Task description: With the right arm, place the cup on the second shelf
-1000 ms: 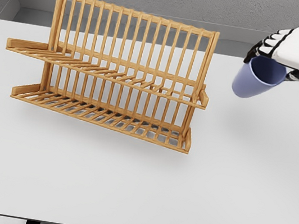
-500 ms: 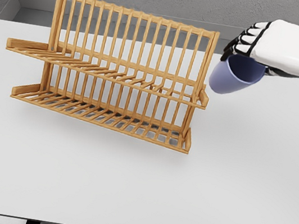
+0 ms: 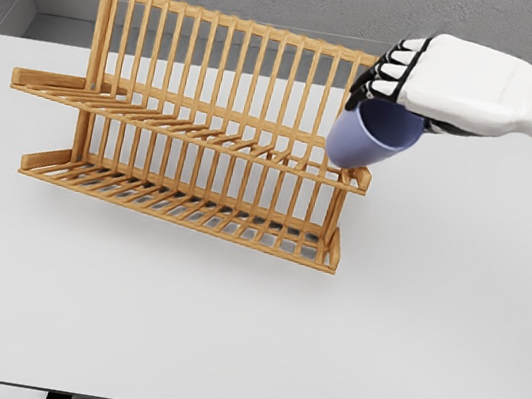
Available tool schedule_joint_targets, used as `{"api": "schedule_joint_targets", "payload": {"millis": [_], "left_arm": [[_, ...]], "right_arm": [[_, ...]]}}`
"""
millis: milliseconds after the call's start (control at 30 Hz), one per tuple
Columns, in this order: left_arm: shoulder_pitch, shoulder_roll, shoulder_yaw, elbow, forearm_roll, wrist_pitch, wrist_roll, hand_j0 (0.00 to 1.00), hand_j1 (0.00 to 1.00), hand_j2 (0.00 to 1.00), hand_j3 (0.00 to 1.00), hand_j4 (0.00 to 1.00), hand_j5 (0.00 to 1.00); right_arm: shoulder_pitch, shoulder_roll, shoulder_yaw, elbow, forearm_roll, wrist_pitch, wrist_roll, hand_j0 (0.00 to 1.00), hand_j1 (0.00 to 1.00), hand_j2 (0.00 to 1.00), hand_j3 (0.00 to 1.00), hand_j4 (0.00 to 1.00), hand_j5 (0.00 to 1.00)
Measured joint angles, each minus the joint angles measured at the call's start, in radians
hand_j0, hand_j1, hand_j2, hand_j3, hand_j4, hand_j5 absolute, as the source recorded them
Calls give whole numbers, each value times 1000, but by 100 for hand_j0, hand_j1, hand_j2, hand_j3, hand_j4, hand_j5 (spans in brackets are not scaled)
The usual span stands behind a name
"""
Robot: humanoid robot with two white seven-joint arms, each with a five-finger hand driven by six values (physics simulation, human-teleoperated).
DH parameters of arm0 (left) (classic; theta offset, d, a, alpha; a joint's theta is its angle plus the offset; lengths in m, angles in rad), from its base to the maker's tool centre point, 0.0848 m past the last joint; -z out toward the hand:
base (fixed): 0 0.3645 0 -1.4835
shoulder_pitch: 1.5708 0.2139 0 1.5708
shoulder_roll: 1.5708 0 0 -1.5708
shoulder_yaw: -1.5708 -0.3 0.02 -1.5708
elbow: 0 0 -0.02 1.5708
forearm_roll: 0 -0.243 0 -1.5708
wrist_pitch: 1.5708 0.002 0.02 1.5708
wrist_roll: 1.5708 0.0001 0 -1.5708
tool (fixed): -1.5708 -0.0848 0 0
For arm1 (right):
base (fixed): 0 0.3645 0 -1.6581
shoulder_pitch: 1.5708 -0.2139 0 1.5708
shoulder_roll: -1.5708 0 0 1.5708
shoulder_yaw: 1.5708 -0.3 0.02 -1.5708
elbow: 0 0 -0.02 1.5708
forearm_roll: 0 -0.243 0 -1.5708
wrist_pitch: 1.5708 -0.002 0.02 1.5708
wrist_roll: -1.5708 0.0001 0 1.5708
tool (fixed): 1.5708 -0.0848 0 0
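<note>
A wooden two-tier dish rack [image 3: 195, 138] stands on the white table [image 3: 244, 338], left of the middle. My right hand [image 3: 406, 80] comes in from the right edge and is shut on a lavender-blue cup [image 3: 369, 135]. The cup hangs tilted, its base pointing down and left, over the right end of the rack's upper shelf [image 3: 254, 147]. Its bottom is right at the shelf's right corner post; whether it touches I cannot tell. The lower shelf [image 3: 183, 209] holds nothing. My left arm does not show.
A grey wall runs behind the table's far edge. The rack's tall slatted back rises behind both shelves, just left of the cup.
My right hand has carried the cup to the left and slightly down, from open air right of the rack to the right end of the upper shelf.
</note>
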Motion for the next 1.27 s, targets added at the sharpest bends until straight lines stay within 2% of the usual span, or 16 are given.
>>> {"api": "schedule_joint_targets", "payload": {"millis": [267, 467, 500, 533, 600, 667, 800, 833, 967, 1000, 1067, 1133, 1267], "left_arm": [[0, 0, 0, 0, 0, 0, 0, 100, 100, 100, 100, 100, 100], [0, 0, 0, 0, 0, 0, 0, 100, 100, 100, 100, 100, 100], [0, 0, 0, 0, 0, 0, 0, 100, 100, 100, 100, 100, 100], [0, 0, 0, 0, 0, 0, 0, 100, 100, 100, 100, 100, 100], [0, 0, 0, 0, 0, 0, 0, 100, 100, 100, 100, 100, 100], [0, 0, 0, 0, 0, 0, 0, 100, 100, 100, 100, 100, 100], [0, 0, 0, 0, 0, 0, 0, 100, 100, 100, 100, 100, 100], [0, 0, 0, 0, 0, 0, 0, 100, 100, 100, 100, 100, 100], [0, 0, 0, 0, 0, 0, 0, 100, 100, 100, 100, 100, 100], [0, 0, 0, 0, 0, 0, 0, 100, 100, 100, 100, 100, 100], [0, 0, 0, 0, 0, 0, 0, 100, 100, 100, 100, 100, 100], [0, 0, 0, 0, 0, 0, 0, 100, 100, 100, 100, 100, 100], [0, 0, -1, 0, 0, 0, 0, 100, 100, 100, 100, 100, 100]], "right_arm": [[2, 6, 42, 1, 11, 2, -8, 61, 61, 61, 61, 61, 61], [2, 27, 90, 1, 10, 5, -13, 66, 66, 66, 66, 66, 66], [2, 28, 94, 1, 11, 5, -13, 71, 71, 71, 71, 71, 71], [-2, 30, 98, 1, 8, 4, -10, 97, 97, 97, 97, 97, 97], [-9, 30, 99, 1, 6, 2, -5, 100, 100, 100, 100, 100, 100], [-2, 30, 49, 1, 5, 0, -2, 100, 100, 100, 100, 100, 100], [-2, 28, -190, 12, 3, 0, 0, 100, 100, 100, 100, 100, 100], [17, 26, -252, 30, 3, 0, 0, 100, 100, 100, 100, 100, 100], [416, 23, -480, 157, 3, 2, 0, 100, 100, 100, 100, 100, 100], [486, 28, -514, 175, 12, -3, 1, 100, 100, 100, 100, 100, 100], [522, 59, -554, 197, 11, -2, 1, 100, 100, 100, 100, 100, 100], [525, 89, -569, 207, 9, -1, 1, 100, 100, 100, 100, 100, 100], [523, 129, -543, 214, 9, 0, 0, 100, 100, 100, 100, 100, 100]]}}
